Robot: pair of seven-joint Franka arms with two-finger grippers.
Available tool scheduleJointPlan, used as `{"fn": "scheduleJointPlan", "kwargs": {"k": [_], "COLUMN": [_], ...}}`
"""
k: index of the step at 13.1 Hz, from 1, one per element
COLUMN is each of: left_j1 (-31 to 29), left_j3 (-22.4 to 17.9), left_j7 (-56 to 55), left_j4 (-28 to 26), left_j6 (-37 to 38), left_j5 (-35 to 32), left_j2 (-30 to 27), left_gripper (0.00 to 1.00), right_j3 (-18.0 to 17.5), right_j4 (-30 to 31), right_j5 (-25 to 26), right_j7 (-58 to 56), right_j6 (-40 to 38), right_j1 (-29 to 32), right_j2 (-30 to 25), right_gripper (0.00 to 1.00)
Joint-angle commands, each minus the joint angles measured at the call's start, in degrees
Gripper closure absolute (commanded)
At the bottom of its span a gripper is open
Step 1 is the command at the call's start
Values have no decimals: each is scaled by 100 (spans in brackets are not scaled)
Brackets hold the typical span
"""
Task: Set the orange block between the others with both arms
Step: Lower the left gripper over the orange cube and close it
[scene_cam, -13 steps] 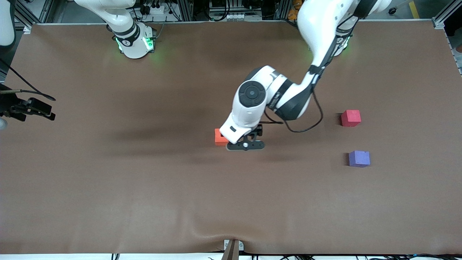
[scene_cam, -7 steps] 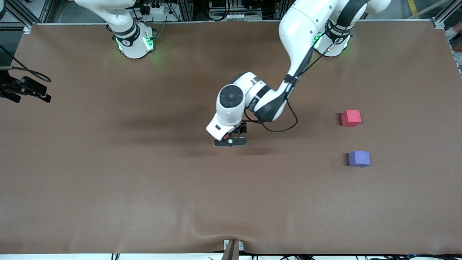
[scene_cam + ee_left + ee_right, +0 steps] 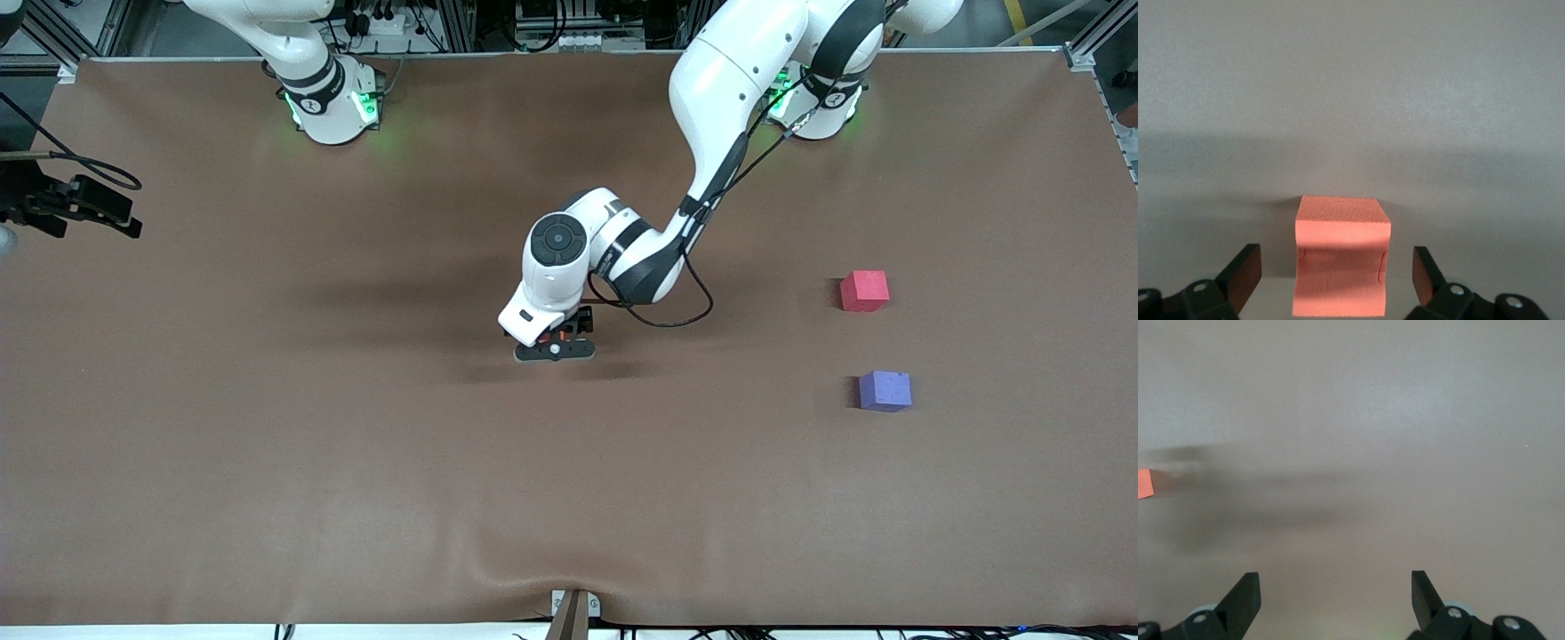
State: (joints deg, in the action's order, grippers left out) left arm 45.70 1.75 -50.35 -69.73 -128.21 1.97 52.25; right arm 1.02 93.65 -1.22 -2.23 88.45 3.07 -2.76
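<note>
Waiting over the table's edge at the right arm's end, the right gripper (image 3: 84, 206) has its jaws spread wide and empty. Mid-table, the left gripper (image 3: 555, 348) hangs low over the orange block (image 3: 1341, 267), jaws wide to either side of it without touching, so I judge the pick not yet made, with the carry and placing left to do. Being a cube, the block has no long axis; it sits flat, side faces square to the fingers, well apart from the pinkish-red cube (image 3: 864, 291) and the purple-blue cube (image 3: 885, 391), which is nearer the camera.
</note>
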Motion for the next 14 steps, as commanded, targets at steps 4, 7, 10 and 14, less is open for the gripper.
{"fn": "scheduleJointPlan", "kwargs": {"k": [4,7,10,14], "left_j1": [228,255,247,159], "left_j3": [-87,-96,-78,-87], "left_j7": [-37,-2,218,227], "left_j4": [215,136,48,39], "left_j6": [-336,-301,-275,523], "left_j5": [84,23,-127,-153], "left_j2": [321,304,295,-55], "left_gripper": [0,15,94,99], "right_j3": [-155,-155,-146,-146], "right_j4": [-57,-118,-145,-180], "right_j5": [87,52,60,43], "right_j7": [13,39,83,83], "right_j6": [23,6,-109,-39], "right_j1": [167,176,194,185], "right_j2": [-85,-76,-76,-58], "right_gripper": [0,0,0,0]}}
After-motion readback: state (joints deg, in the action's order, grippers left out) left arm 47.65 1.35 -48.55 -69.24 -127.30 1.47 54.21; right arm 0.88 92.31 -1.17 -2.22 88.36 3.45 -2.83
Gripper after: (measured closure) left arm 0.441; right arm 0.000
